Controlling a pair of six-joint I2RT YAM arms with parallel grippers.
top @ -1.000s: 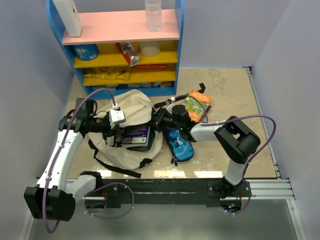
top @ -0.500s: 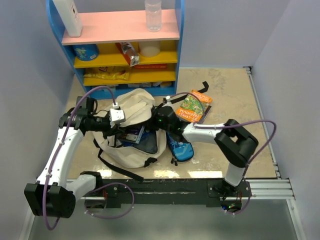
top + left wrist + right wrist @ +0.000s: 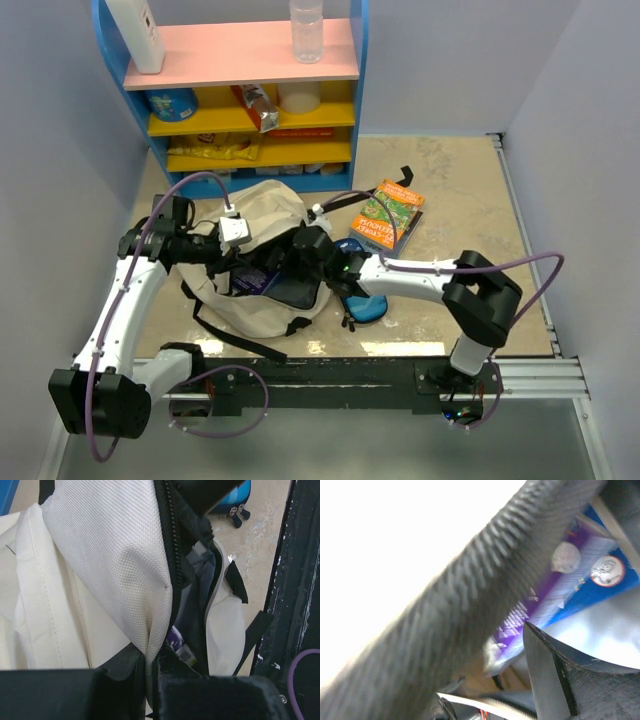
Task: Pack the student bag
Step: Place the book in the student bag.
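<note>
The left tool is pressed together on the cream edge of the student bag beside its black zipper, a pinch that only the left wrist view shows. The right tool reaches into the bag's dark mouth. It is spread; its own view gives one black finger, a blurred black woven band and a purple-and-blue packet inside. From above there is one bag lying left of centre on the desk, one blue pencil case just right of it, one orange booklet farther back and one shelf at the far edge.
</note>
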